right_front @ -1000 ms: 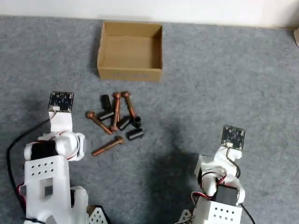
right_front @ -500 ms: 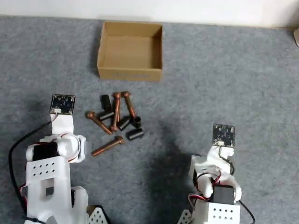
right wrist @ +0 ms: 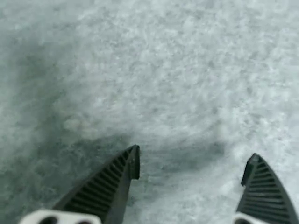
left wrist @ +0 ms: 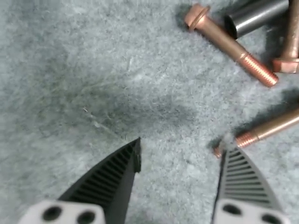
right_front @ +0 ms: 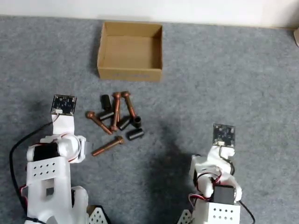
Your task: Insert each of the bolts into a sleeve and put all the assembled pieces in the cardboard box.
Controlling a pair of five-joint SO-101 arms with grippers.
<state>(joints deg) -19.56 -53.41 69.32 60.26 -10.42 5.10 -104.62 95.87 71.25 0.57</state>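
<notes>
Several copper bolts [right_front: 115, 111] and black sleeves [right_front: 136, 135] lie in a loose pile on the grey carpet, in front of the cardboard box [right_front: 130, 71], which has nothing in it. One bolt [right_front: 107, 145] lies apart, nearest the left arm [right_front: 63, 125]. My left gripper [left wrist: 181, 144] is open just above the carpet, and the threaded end of that bolt [left wrist: 266, 130] lies beside one fingertip. Farther off lie another bolt [left wrist: 229, 44] and a sleeve [left wrist: 257, 14]. My right gripper [right wrist: 194, 158] is open over bare carpet, with nothing between its fingers.
The right arm [right_front: 219, 154] stands at the lower right, well away from the pile. A white wall edge runs along the back behind the box. Grey carpet covers the whole work surface.
The right arm has swung a little to the left, towards the pile. The left arm has shifted slightly. The bolts, sleeves and box have not moved.
</notes>
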